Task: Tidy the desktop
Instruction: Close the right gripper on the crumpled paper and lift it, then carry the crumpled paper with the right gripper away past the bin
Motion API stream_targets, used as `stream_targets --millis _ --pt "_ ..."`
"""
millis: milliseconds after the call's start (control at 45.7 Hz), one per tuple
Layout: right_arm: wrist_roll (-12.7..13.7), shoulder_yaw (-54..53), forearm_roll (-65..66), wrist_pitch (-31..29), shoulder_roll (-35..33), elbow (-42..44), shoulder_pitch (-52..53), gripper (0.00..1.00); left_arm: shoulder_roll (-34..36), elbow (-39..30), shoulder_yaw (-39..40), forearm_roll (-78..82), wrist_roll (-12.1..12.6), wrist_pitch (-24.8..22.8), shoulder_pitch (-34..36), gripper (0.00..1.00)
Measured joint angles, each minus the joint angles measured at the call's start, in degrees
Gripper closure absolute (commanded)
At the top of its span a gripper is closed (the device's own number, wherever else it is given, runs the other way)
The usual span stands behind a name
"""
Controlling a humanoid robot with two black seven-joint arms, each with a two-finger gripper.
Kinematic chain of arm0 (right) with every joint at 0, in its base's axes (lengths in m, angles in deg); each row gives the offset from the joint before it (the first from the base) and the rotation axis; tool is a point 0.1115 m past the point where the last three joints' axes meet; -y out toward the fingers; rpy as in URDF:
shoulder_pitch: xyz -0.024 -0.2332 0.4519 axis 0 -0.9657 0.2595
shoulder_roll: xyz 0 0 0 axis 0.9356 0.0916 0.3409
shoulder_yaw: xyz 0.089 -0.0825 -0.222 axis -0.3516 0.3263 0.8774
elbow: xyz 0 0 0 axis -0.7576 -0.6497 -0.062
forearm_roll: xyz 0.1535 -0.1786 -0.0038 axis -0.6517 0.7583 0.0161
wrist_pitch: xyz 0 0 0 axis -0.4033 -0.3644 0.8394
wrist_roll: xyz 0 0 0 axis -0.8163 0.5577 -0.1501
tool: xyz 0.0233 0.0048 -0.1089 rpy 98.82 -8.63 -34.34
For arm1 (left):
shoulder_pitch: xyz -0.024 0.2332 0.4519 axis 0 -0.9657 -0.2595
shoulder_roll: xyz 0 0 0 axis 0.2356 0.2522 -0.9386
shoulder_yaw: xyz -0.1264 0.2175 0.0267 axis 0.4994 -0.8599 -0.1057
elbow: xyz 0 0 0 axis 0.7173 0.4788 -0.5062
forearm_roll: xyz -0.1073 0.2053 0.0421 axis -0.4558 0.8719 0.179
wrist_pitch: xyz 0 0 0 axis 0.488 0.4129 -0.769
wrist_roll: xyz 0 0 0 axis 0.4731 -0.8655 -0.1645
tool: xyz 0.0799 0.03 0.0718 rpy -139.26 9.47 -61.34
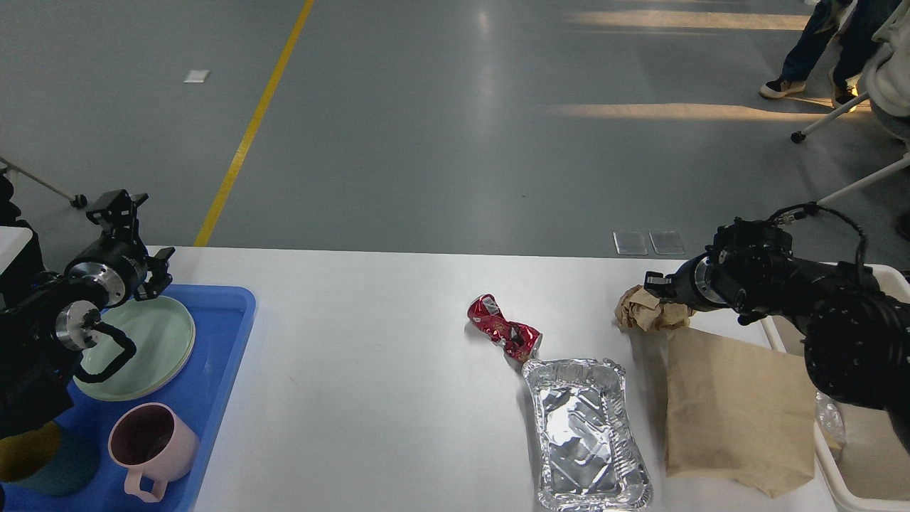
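Observation:
The desktop [370, 370] is a wide white tabletop. On its right half lie a crushed red can [503, 332], an empty foil tray [586, 434], a flat brown paper bag [736, 409] and a crumpled brown paper ball [642, 310]. My right gripper [657, 288] reaches in from the right and is shut on the top of the paper ball. My left gripper [119, 206] hangs above the far left of the table, over the blue tray; its fingers are spread wide open.
A blue tray [231, 334] at the left holds a pale green plate [146, 348], a pink mug [153, 444] and a dark teal cup [43, 459]. A cream bin [832, 455] stands at the right edge. People and stand legs are on the floor, far right.

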Motion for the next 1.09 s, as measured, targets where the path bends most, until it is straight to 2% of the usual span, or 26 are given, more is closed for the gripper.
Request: stream_targets --millis 372,1095 --pt "0.0 -0.4 -0.4 -0.2 -2.5 0.0 5.3 1.00 0.0 0.0 0.0 0.0 0.0 0.0 0.0 0.04" --pt "-0.1 -0.5 -0.5 -0.4 -17.5 -0.7 10.4 1.00 0.0 0.0 0.0 0.0 0.0 0.0 0.0 0.04"
